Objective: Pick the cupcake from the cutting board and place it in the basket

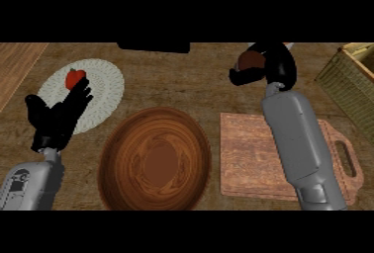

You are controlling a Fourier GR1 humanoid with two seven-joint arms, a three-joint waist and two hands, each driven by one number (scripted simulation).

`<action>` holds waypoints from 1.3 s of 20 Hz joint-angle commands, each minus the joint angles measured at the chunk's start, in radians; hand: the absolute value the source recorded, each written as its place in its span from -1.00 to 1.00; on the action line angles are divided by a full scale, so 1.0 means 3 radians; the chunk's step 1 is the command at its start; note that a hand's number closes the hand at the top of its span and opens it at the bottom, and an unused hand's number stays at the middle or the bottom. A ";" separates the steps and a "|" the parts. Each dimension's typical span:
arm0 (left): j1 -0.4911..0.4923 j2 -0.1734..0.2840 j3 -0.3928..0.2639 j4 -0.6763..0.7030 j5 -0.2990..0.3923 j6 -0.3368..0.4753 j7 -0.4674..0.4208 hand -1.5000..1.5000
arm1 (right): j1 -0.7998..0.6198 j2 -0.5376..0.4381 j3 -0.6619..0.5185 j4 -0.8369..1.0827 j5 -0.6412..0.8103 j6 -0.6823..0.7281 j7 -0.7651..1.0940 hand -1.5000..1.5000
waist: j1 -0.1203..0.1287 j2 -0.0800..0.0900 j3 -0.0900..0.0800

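A brown, mottled counter (182,84) fills the view. Along its left edge runs a lighter strip of wood grain (16,64). A dark block (153,47) sits at the far edge.

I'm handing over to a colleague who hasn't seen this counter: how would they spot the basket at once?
Start from the cutting board, the reddish slab with a handle slot lying at the right of the counter. Look beyond its handle end to the counter's far right edge, where the basket is partly cut off by the view. It is the only woven, straight-walled thing; the wooden bowl and white plate are round.
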 commanded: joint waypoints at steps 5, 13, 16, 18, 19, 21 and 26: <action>-0.0154 0.0038 0.0012 0.0074 -0.0013 -0.0005 0.0073 0.00 | -0.1265 0.0086 0.0318 0.0398 0.0747 -0.1147 0.1268 1.00 | 0.0000 0.0011 -0.0009; 0.0093 -0.0019 0.0005 -0.0078 -0.0051 0.0073 0.0017 0.00 | -0.2179 -0.0041 0.0203 0.1088 0.1332 -0.1134 0.2157 1.00 | -0.0124 -0.0007 -0.0001; 0.0122 0.0133 0.0150 -0.0042 0.0078 -0.0084 -0.0029 0.00 | -0.2233 -0.0216 0.0158 0.1341 0.1434 -0.1107 0.2072 1.00 | -0.0155 -0.0003 0.0000; 0.0056 0.0007 0.0070 -0.0020 -0.0054 0.0101 -0.0032 0.00 | -0.2486 -0.0411 0.0017 0.1525 0.1398 -0.1069 0.2006 1.00 | -0.0129 0.0019 -0.0001; -0.0001 0.0050 0.0099 -0.0010 0.0014 0.0029 0.0044 0.00 | -0.2538 -0.0512 0.0002 0.1531 0.1430 -0.0990 0.2034 1.00 | -0.0155 0.0010 0.0000; -0.0012 0.0137 0.0138 -0.0135 0.0069 -0.0028 0.0165 0.00 | -0.2538 -0.0596 -0.0041 0.1681 0.1493 -0.1134 0.1996 1.00 | -0.0129 0.0018 0.0001; 0.0019 0.0002 0.0069 -0.0032 0.0008 0.0030 0.0015 0.00 | -0.2709 -0.0880 -0.0128 0.1938 0.1603 -0.1142 0.1975 1.00 | -0.0144 0.0028 -0.0001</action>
